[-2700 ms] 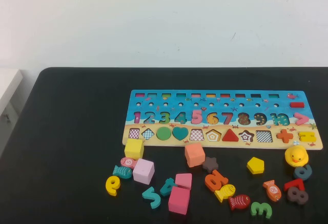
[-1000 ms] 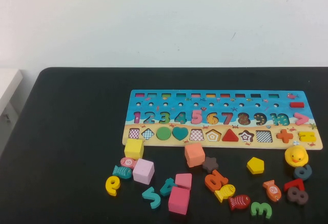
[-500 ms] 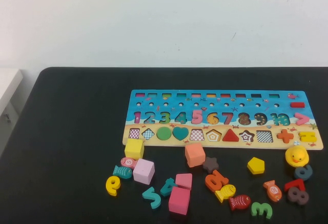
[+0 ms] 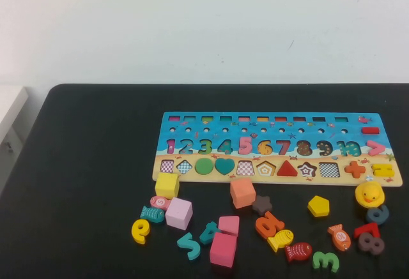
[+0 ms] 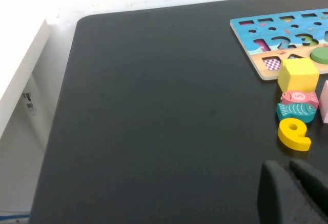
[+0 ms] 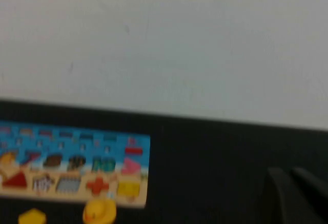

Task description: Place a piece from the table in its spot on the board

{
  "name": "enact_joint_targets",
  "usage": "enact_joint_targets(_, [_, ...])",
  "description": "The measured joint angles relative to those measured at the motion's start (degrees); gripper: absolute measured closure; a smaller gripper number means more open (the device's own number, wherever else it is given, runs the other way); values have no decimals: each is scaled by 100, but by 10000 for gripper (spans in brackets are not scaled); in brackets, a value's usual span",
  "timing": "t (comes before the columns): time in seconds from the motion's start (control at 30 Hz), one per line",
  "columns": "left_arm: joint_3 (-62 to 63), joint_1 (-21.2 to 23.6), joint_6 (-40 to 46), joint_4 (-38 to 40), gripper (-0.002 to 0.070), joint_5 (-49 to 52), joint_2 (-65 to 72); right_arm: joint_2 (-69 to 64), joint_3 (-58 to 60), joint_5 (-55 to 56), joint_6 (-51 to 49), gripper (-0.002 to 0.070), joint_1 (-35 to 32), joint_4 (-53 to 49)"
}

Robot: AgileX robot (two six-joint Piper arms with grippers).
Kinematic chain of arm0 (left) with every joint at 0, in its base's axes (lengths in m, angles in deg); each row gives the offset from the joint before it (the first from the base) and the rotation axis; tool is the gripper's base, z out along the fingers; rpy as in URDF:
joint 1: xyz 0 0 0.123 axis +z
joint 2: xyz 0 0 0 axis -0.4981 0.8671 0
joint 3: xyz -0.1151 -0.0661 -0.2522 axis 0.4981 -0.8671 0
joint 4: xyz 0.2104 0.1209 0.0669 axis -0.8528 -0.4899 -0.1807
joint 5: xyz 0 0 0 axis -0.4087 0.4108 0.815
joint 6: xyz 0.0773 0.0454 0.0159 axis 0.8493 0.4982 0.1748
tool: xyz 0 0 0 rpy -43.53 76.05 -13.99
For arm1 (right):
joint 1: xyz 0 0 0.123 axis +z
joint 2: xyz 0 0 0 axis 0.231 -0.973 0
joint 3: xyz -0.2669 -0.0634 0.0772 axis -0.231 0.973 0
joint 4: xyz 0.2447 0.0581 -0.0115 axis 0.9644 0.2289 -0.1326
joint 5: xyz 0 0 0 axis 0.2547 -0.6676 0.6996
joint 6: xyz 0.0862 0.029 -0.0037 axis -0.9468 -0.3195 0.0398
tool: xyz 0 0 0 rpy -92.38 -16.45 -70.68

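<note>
Nearest the robot, loose wooden pieces lay scattered across the front of the matte black table: a green numeral 3, a red fish, a yellow fish and two pink blocks among them. Just beyond these sat the piece, a small flat yellow pentagon with a darker side edge, resting alone on the table near a yellow rubber duck and just short of the board's front edge. A bigger yellow cube stood at the board's left corner. The board stretched lengthwise past them, a tan band of shape cut-outs in front and a blue band of coloured numerals behind. Its place, a pale pentagon recess with nested lines, sat unfilled between a checkered square recess and a red triangle. Neither arm appeared in the high view. The left gripper hovered well above table height, short of the table's front edge, its dark fingers pressed together and holding nothing. The right gripper, raised off the board's right end, was likewise clenched and empty.
</note>
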Motion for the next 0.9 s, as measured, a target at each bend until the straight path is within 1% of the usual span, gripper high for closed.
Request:
enact_joint_targets(0.17, [0,0,0,0,677,0,0,-1305,-443,-1098,691,657,0,535])
enact_joint_targets(0.27, [0,0,0,0,677,0,0,-2022,-638,-1377,1136,658,0,1055])
enact_joint_targets(0.4, [0,0,0,0,677,0,0,-2665,-735,-1355,1364,658,0,1768])
enact_joint_targets(0.5, [0,0,0,0,677,0,0,-2992,-735,-1306,1410,657,0,2056])
enact_joint_targets(0.8, [0,0,-21,0,677,0,0,-3930,-735,-1254,1410,657,0,1997])
enact_joint_targets(0.9, [0,0,-21,0,677,0,0,-4373,-755,-1140,1551,657,0,2164])
